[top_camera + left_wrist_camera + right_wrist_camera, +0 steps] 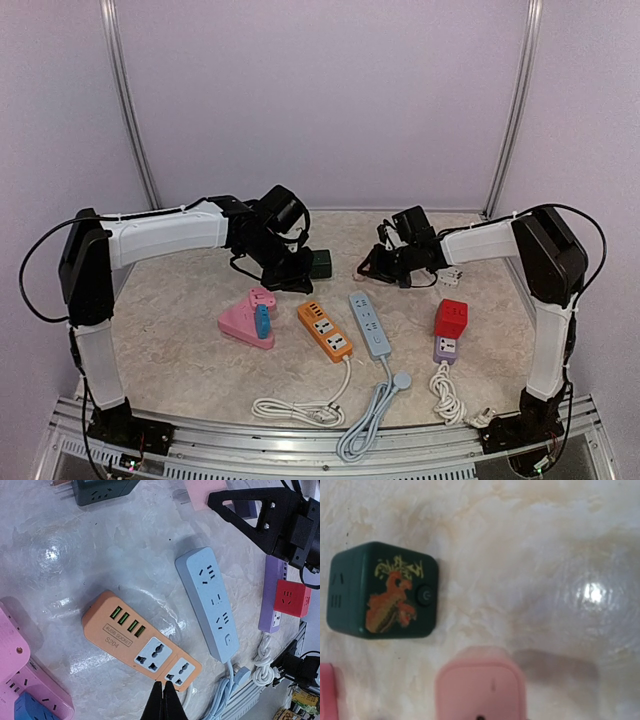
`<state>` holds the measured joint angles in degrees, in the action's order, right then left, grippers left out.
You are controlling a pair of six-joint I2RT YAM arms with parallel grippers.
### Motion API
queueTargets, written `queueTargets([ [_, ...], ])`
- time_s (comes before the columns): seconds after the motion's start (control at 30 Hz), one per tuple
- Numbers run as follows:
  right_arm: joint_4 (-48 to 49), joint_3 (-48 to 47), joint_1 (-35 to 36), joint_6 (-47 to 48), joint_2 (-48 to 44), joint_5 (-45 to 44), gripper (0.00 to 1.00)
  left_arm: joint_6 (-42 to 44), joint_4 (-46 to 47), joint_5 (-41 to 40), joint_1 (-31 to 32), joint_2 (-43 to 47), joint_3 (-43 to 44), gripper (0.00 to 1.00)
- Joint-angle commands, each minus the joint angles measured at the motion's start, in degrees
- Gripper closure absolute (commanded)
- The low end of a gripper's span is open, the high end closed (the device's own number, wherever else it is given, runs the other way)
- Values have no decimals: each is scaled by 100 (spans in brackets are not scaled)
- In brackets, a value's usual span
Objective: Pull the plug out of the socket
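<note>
My right gripper [368, 268] is partly open at a pink plug block [480, 690] that fills the bottom of the right wrist view and hides the fingers; the block also shows in the left wrist view [202, 492]. A dark green cube adapter [320, 262] with an orange dragon print [382, 590] lies on the table to its left. My left gripper [290, 270] is shut and empty; its fingertips [164, 690] hover over the near end of the orange power strip [140, 640]. A blue plug [262, 320] sits in a pink socket [240, 320]. A red cube [451, 317] sits on a purple strip [446, 347].
The orange strip [325, 330] and a grey-blue power strip [369, 325] lie side by side at centre front, their coiled cords [300, 408] near the table's front edge. The purple strip's white cord [447, 390] coils at front right.
</note>
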<state>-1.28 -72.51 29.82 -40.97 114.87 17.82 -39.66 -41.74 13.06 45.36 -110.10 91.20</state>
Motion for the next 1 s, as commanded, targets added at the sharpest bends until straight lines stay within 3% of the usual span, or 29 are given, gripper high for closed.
queueTargets([
  [0.0,104,50,-89,-17,81,28,69,-25,58,-29,-10,109,-28,100],
  [0.57,-914,19,-144,549,-471,-759,46,-52,84,49,-11,-158,232,100],
  [0.97,-2093,593,-54,1041,-1994,-1999,16,-38,104,68,-20,-333,414,100],
])
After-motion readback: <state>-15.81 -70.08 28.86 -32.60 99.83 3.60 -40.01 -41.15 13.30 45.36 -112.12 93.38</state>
